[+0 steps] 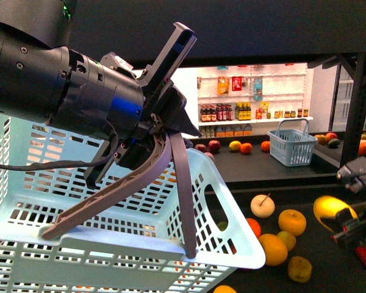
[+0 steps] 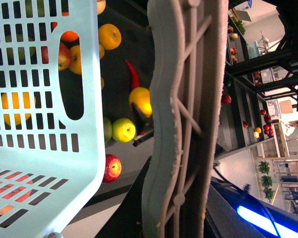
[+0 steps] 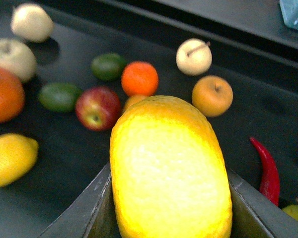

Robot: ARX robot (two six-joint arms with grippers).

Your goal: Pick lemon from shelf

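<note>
My right gripper (image 1: 348, 223) is shut on the bright yellow lemon (image 1: 330, 209) at the right edge of the front view, just above the black shelf board (image 1: 329, 278). In the right wrist view the lemon (image 3: 170, 168) fills the space between the two grey jaws. It also shows in the left wrist view (image 2: 141, 101). My left gripper (image 1: 171, 183) is shut on the brown handle of a pale blue basket (image 1: 61, 201), held up at the left. In the left wrist view the basket (image 2: 35, 163) is beside its brown handle.
Loose fruit lies on the shelf board: oranges (image 1: 272, 249), yellow-orange stemmed fruits (image 1: 291, 221), a pale pear (image 1: 262, 206), apples (image 3: 98, 107), limes (image 3: 59, 96), another yellow fruit (image 3: 10, 158) and a red chilli (image 3: 269, 171). A second blue basket (image 1: 291, 144) stands on the far shelf.
</note>
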